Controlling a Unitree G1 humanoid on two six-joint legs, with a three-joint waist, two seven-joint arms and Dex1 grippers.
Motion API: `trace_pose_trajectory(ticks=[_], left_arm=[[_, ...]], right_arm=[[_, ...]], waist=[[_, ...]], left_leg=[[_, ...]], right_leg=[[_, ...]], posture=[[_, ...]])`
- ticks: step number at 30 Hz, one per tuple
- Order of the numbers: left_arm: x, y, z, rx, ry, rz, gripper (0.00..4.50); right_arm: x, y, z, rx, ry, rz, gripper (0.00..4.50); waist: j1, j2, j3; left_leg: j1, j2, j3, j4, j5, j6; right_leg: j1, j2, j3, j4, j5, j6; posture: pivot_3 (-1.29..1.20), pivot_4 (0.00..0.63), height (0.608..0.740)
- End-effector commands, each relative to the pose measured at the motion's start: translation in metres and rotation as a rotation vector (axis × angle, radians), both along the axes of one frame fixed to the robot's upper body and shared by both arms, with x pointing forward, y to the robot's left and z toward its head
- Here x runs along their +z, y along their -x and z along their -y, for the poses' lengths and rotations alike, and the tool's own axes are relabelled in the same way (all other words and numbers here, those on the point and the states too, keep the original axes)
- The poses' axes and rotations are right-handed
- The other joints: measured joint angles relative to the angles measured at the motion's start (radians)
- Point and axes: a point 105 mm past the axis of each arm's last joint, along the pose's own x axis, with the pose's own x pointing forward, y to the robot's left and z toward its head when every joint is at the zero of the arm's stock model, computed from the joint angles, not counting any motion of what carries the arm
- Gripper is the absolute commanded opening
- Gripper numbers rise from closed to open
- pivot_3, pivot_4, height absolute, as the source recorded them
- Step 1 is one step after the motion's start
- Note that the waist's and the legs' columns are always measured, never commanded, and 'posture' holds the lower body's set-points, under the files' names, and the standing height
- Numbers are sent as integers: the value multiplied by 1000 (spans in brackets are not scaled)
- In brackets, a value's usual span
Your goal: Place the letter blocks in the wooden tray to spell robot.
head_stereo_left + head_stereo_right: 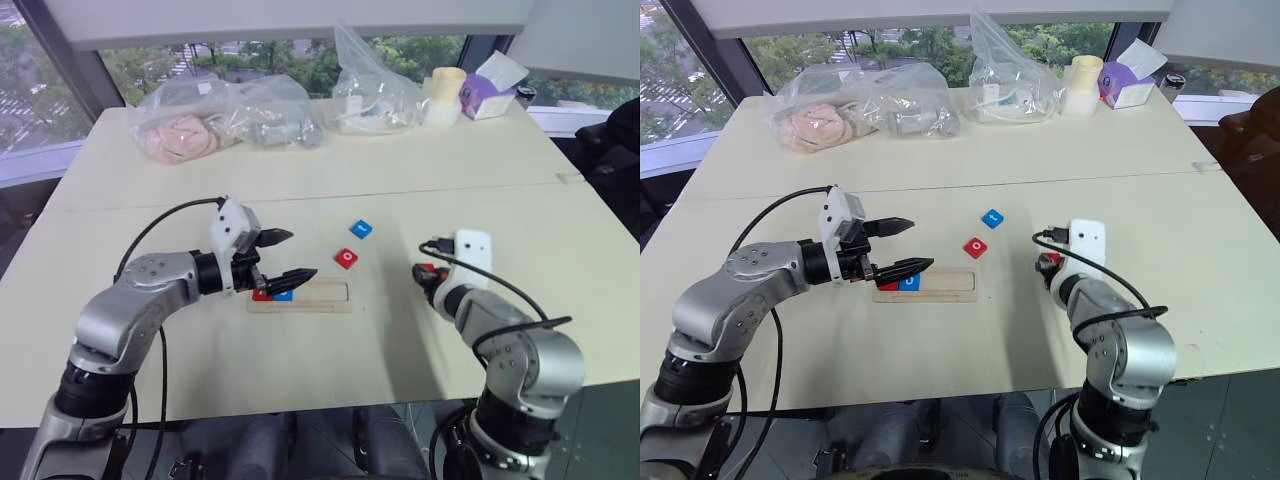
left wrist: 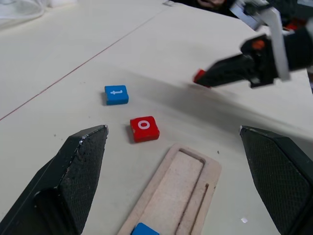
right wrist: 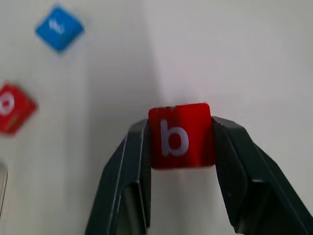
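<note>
The wooden tray (image 1: 318, 297) lies in the middle of the table, with a red block (image 1: 261, 294) and a blue block (image 1: 283, 295) side by side at its left end. My left gripper (image 1: 300, 255) hovers open just above that end. Beyond the tray lie a loose red "o" block (image 1: 346, 258) and a blue "t" block (image 1: 361, 229). To the right of the tray, my right gripper (image 3: 180, 128) is shut on a red "b" block (image 3: 181, 136), held a little above the table.
Clear plastic bags (image 1: 225, 115) with soft items, a cream cup (image 1: 444, 95) and a purple tissue box (image 1: 487, 92) line the table's far edge. A seam (image 1: 400, 188) crosses the tabletop behind the blocks.
</note>
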Motion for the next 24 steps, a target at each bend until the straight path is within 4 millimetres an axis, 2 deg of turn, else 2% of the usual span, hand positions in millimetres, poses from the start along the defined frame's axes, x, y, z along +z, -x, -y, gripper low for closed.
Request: trace_pose_trajectory(ticks=[1,7,13,14,16,19,23,24], left_arm=[[5,-1,3,-34,-18,46,4500],[6,-3,4,-43,-2,39,4500],[4,-3,0,-33,-14,39,4500],[4,-2,-1,-32,-17,40,4500],[5,0,-4,-32,-24,43,4500],[6,7,-13,-55,-52,33,4500],[-1,25,-20,-147,-134,-5,4500],[-2,30,-21,-176,-154,-14,4500]], right_arm=[[10,5,-10,8,4,40,1184],[-4,7,-14,-27,-15,0,1184],[-2,6,-13,-26,-2,4,4166],[1,5,-11,-28,-2,17,4475],[14,2,1,-44,12,84,4475],[36,-3,15,58,23,209,4475],[50,2,9,372,14,302,4475],[49,9,5,511,47,314,4475]], waist=[[0,0,0],[4,0,0],[3,0,0],[3,0,0],[3,0,0],[4,0,1],[2,0,1],[2,0,1]], left_leg=[[0,0,0,0,0,0],[-1,-1,-1,0,0,0],[-1,-1,-2,0,0,0],[-1,-1,-2,0,0,0],[-1,-1,-2,0,0,0],[-2,-1,-1,0,0,0],[-2,-1,0,-1,0,0],[-2,-1,1,-2,0,0]], right_leg=[[0,0,0,0,0,0],[0,-1,0,-2,0,0],[0,-1,0,-2,0,0],[0,-1,0,-2,0,0],[0,-1,0,-2,0,0],[0,-2,0,-3,0,0],[0,-2,-1,-4,0,1],[0,-2,-1,-4,0,1]], posture=[[0,150,740],[0,150,740],[0,150,740],[0,150,740],[0,150,740],[0,150,740],[0,150,740],[0,150,740]])
